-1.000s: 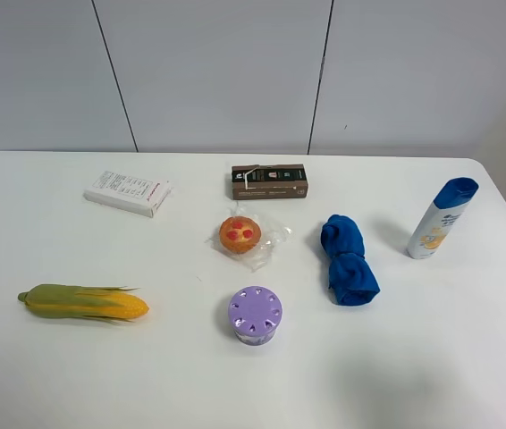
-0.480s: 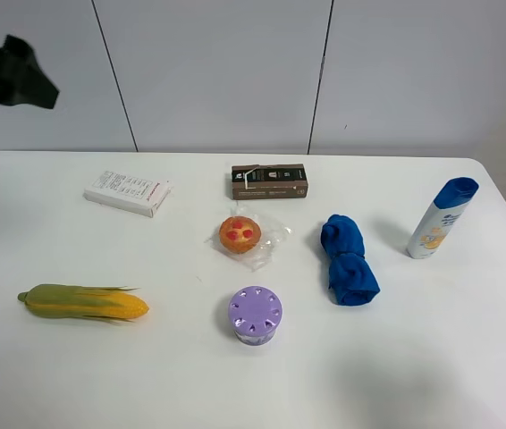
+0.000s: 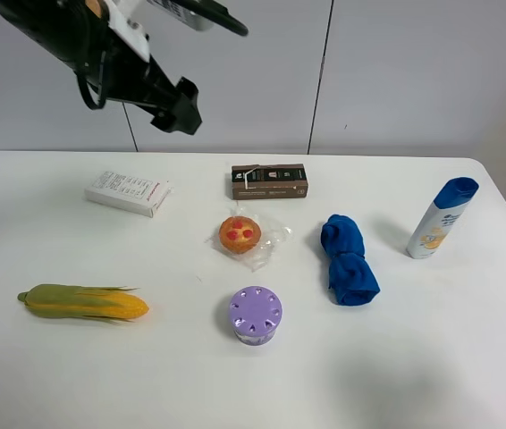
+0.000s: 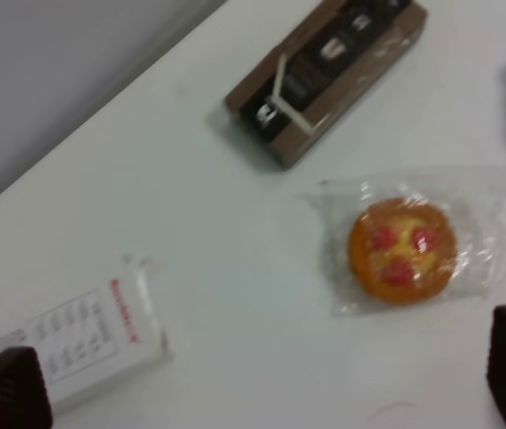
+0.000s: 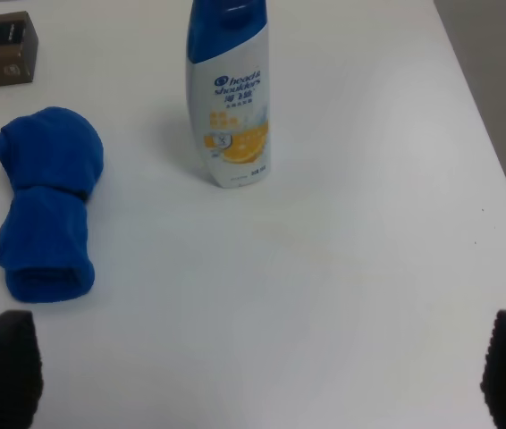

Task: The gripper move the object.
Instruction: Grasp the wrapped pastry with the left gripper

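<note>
Left gripper (image 3: pixel 184 109) up high above the back of the white table (image 3: pixel 56 223), jaws spread wide with nothing in them, right gripper (image 5: pixel 257 375) spread wide too, little orange tart (image 3: pixel 240 234) in its clear wrapper lying mid-table between brown box (image 3: pixel 269 181) and purple pot (image 3: pixel 255 314).

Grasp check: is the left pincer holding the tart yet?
No, the tart lies on the table, and the left pincer hangs open in the air, apart from it.
</note>
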Robot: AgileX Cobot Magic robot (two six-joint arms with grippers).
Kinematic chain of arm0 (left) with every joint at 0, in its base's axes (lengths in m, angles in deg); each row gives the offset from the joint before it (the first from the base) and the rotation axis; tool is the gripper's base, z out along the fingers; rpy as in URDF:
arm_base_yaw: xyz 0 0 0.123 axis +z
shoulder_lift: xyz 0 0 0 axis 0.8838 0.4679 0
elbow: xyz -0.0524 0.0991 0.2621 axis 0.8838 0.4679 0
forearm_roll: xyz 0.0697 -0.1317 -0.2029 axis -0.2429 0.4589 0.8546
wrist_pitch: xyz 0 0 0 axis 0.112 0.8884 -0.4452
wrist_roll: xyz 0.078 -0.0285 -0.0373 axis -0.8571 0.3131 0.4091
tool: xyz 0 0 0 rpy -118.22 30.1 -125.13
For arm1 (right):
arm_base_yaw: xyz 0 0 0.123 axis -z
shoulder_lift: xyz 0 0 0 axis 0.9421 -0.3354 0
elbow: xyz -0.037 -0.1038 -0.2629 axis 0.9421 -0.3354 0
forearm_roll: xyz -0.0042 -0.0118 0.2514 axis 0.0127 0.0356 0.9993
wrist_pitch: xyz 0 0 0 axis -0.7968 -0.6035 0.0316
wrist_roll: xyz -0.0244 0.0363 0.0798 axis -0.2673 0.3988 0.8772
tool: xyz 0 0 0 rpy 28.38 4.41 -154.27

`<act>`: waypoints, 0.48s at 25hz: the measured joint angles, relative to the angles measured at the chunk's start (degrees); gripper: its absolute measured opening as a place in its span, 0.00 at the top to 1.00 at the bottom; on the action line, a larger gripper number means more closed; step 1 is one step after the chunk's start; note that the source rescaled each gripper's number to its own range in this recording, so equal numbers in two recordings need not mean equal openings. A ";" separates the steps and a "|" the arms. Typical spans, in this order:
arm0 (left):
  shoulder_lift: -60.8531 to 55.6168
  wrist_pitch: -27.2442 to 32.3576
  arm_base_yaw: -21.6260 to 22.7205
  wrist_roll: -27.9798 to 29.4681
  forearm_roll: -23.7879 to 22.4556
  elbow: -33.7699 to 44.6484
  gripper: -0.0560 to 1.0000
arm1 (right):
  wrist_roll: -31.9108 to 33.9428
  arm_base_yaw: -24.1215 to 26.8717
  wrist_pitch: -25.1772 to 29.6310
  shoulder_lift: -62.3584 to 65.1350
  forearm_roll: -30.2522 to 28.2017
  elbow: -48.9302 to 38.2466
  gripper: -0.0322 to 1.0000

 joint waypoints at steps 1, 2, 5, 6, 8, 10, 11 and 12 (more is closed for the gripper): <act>1.10 -0.44 -0.94 -0.28 -0.06 0.00 0.00 | 0.00 0.00 0.00 0.00 0.00 0.00 0.00; 2.20 -0.71 -1.72 -0.59 -0.19 0.00 0.00 | 0.00 0.00 0.00 0.00 0.00 0.00 0.00; 5.98 -1.95 -4.12 -1.49 -0.32 -0.04 0.00 | 0.00 0.00 0.00 0.00 0.04 0.00 0.00; 7.27 -2.41 -4.78 -1.94 -0.36 -0.04 0.00 | 0.00 0.00 0.00 0.00 0.04 0.00 0.00; 10.62 -4.43 -5.70 -3.01 -0.36 -0.11 0.00 | 0.00 0.00 0.00 0.00 0.04 0.00 0.00; 13.74 -6.69 -5.99 -3.98 -0.23 -0.11 0.00 | 0.00 0.00 0.00 0.00 0.04 0.00 0.00; 15.37 -7.90 -6.06 -4.27 -0.23 -0.11 0.00 | 0.00 0.00 0.00 0.00 0.04 0.00 0.00; 16.95 -8.59 -6.06 -4.44 -0.23 -0.11 0.00 | 0.00 0.00 0.00 0.00 0.04 0.00 0.00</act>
